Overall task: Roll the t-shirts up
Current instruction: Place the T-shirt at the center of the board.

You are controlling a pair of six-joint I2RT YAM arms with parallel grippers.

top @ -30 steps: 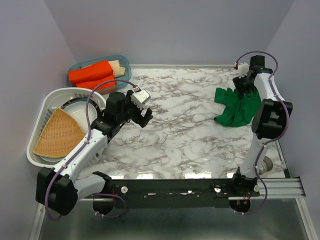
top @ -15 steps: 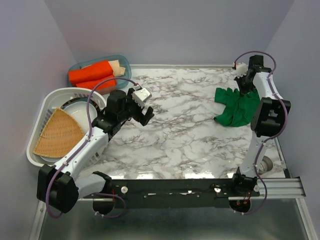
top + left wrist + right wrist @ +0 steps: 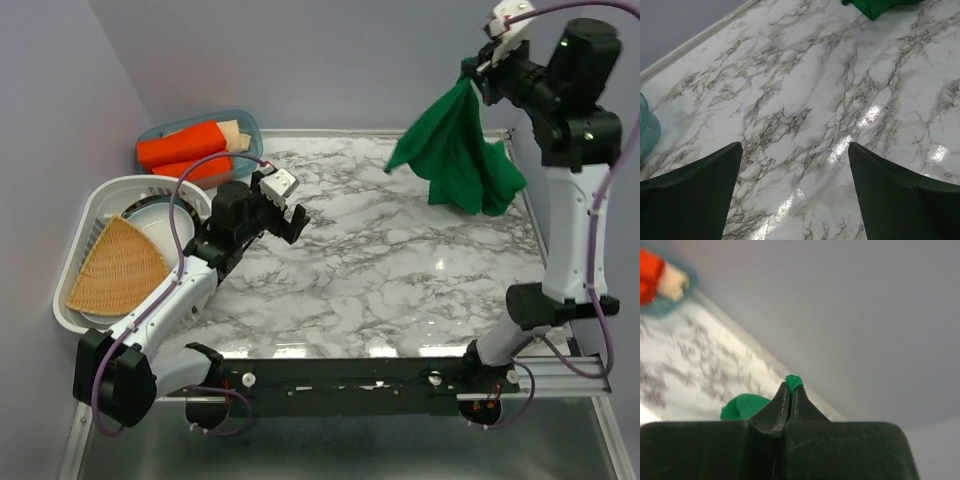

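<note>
Right claw (image 3: pixel 469 72) tight atop green t-shirt (image 3: pixel 455 150)

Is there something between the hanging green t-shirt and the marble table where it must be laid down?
Nothing visible does. The right pincer, shut on the green t-shirt, holds it above the far right part of the table; only marble shows beneath. The open left pincer hovers off to the left, not under it.

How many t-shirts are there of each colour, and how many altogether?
green t-shirt: 1
orange-red rolled t-shirts: 2
beige rolled t-shirt: 1
Total: 4
</note>
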